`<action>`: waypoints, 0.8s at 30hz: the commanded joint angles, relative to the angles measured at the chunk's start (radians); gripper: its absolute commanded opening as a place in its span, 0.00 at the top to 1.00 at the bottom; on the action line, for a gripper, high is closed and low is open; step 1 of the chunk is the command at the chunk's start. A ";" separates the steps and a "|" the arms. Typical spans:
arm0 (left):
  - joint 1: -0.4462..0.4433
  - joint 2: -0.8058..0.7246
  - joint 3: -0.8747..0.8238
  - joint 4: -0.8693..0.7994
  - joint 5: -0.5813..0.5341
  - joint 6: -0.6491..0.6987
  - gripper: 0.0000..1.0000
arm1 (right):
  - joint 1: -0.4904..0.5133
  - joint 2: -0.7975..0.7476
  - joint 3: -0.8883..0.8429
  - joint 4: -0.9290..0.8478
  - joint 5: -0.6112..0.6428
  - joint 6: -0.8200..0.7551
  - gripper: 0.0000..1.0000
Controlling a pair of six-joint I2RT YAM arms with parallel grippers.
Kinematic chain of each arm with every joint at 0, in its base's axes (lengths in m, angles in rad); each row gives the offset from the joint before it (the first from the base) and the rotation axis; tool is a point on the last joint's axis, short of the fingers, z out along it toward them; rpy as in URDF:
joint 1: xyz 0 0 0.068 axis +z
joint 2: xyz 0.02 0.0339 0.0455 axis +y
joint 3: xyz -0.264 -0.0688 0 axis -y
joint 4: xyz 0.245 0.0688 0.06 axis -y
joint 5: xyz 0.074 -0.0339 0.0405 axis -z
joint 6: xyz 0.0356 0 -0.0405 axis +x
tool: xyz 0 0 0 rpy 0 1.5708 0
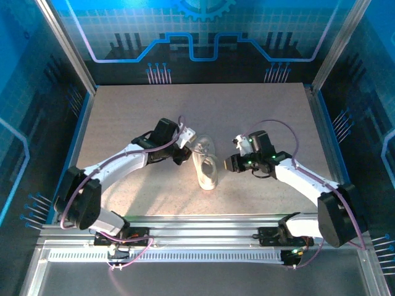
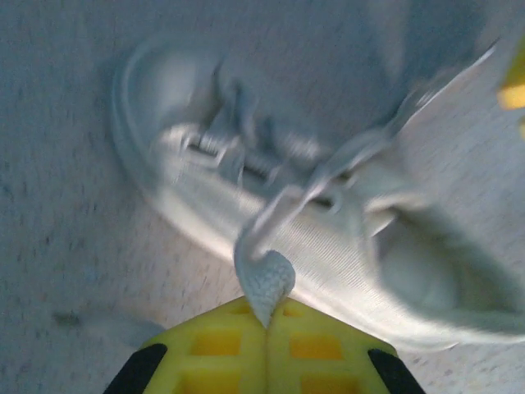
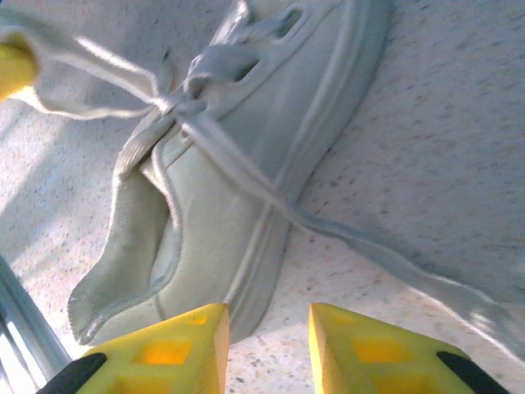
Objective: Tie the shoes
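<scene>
Sneaker (image 1: 207, 171), small and white, lies on its sole near the middle of the worktop (image 1: 265, 117), a little closer to the near edge than the far one. It lies lengthwise between those edges with its toe toward the far edge. The left claw (image 1: 184, 148) sits just beside the sneaker on its left. In the left wrist view this claw (image 2: 265, 322) has its yellow fingers pressed together, pinching a folded bit of white lace (image 2: 266, 279) that rises from the eyelets of the sneaker (image 2: 328, 254). The right claw (image 1: 230, 163) is just beside the sneaker on its right. In the right wrist view the right claw (image 3: 269, 345) stands partly open, with bare speckled worktop (image 3: 426, 123) showing through the gap and nothing between its fingers, which are close to the pale sole of the sneaker (image 3: 221, 222). Another strand of lace (image 3: 369, 246) runs loose from the crossing over the sneaker's side and trails across the worktop to the right of that view.
</scene>
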 commanded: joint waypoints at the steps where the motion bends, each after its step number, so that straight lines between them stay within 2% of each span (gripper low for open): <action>1: 0.005 -0.002 0.010 0.147 0.119 -0.039 1.00 | -0.027 0.008 0.045 -0.027 -0.032 -0.052 0.68; 5: 0.009 0.041 0.018 0.267 0.179 -0.097 1.00 | -0.031 0.045 0.091 -0.025 -0.055 -0.093 0.67; 14: 0.009 0.041 -0.028 0.452 0.193 -0.131 1.00 | -0.032 0.068 0.110 -0.021 -0.061 -0.116 0.65; 24: 0.020 0.054 0.009 0.348 0.266 -0.081 1.00 | -0.037 0.120 0.098 -0.165 0.014 -0.162 0.59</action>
